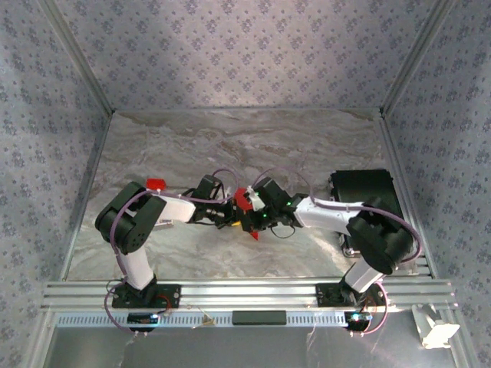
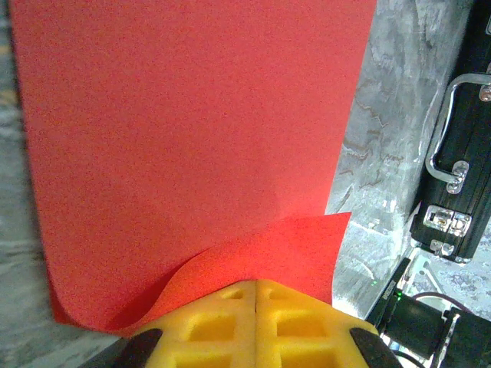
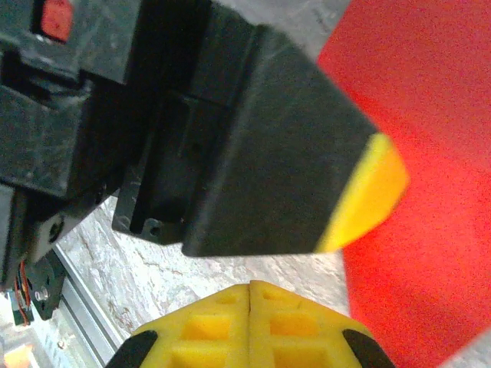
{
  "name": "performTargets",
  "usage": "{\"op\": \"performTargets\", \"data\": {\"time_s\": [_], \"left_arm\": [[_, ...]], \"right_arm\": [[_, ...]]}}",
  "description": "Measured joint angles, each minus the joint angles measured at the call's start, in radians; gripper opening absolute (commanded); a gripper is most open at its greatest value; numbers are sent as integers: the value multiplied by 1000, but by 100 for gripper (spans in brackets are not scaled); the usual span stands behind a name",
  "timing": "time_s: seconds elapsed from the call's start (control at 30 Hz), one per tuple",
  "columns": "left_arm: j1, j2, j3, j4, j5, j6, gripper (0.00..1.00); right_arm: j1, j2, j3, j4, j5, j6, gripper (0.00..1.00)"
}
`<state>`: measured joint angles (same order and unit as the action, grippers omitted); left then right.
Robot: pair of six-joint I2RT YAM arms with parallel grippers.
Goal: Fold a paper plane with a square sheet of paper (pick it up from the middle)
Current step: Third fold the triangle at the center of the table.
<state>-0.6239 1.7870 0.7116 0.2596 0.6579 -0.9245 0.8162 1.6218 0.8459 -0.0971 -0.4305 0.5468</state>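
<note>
I judge a fold in hand: left end effector [image 2: 255,293] clamped on the curled edge of the square sheet of paper [image 2: 192,123], right end effector [image 3: 251,295] closed empty beside it; next I must lay the flap over squarely and crease.

Left arm [image 1: 180,208], right arm [image 1: 322,215] meeting mid-table, red paper [image 1: 244,199] between them; black case [image 1: 367,192] right

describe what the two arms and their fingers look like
Both the left arm and right arm have white links between bulky black joints, with a thin purple cable looped along each. The left arm's fingers are bright yellow pads moulded with square recesses, set on black wedge-shaped housings; the right arm's fingers match.
</note>
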Motion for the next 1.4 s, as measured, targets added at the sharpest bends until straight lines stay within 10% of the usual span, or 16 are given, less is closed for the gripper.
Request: {"op": "performTargets", "data": {"time_s": [1.4], "left_arm": [[-1,7,38,-72,-14,23,0]], "right_arm": [[-47,36,-156,158,-65,77,7]]}}
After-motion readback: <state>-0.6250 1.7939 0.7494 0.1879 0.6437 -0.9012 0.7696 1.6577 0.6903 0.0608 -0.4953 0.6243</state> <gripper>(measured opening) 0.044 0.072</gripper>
